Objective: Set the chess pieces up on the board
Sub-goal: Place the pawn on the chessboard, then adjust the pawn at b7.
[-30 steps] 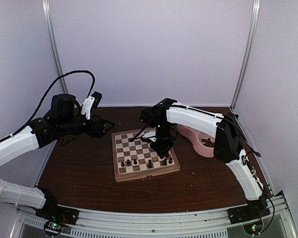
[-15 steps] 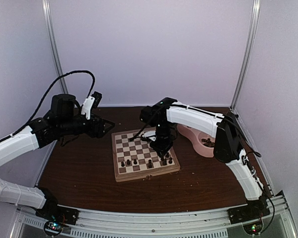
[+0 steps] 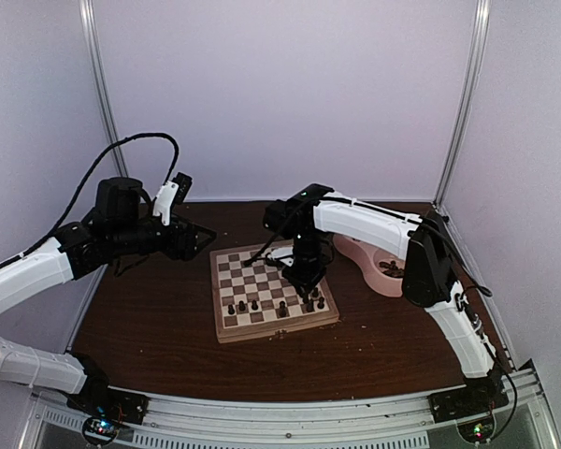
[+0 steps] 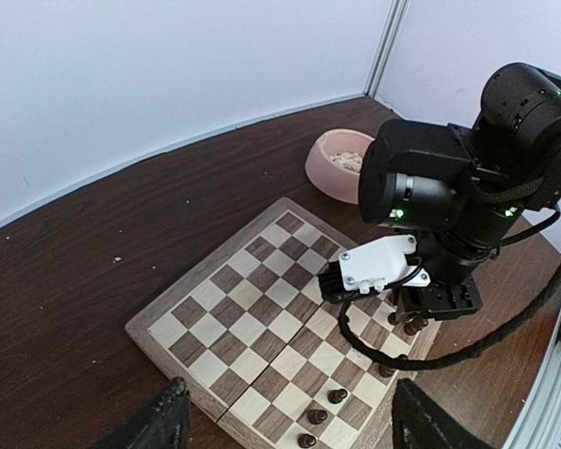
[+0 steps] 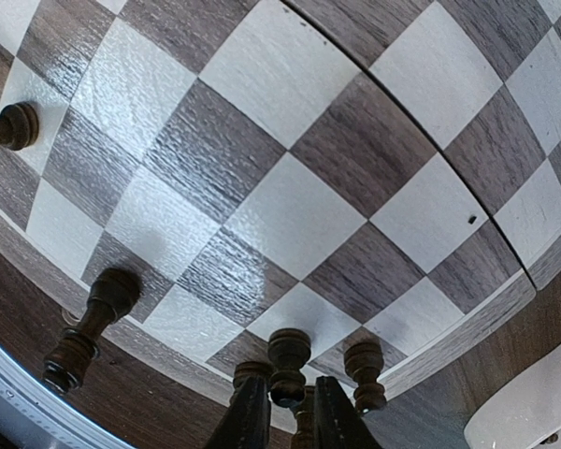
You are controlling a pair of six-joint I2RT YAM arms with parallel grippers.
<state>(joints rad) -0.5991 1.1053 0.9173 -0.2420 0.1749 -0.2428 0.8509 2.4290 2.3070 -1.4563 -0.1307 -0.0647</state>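
The board (image 3: 232, 281) lies mid-table, with several dark chess pieces (image 3: 253, 304) along its near rows. My right gripper (image 3: 309, 288) hangs over the board's near right corner. In the right wrist view its fingers (image 5: 248, 416) flank a dark piece (image 5: 289, 360) that stands on an edge square of the board (image 5: 290, 224). The jaws are slightly open, with a thin gap beside the piece. More dark pieces (image 5: 363, 369) stand close by. My left gripper (image 3: 201, 238) hovers open and empty off the board's far left corner (image 4: 252, 309).
A pink double bowl (image 3: 379, 267) sits right of the board and holds small pieces; it also shows in the left wrist view (image 4: 341, 159). A dark piece (image 5: 89, 327) stands near the board's frame. White walls enclose the table.
The right gripper's jaws have eased apart around the dark piece at the board's near right. The left arm has not moved.
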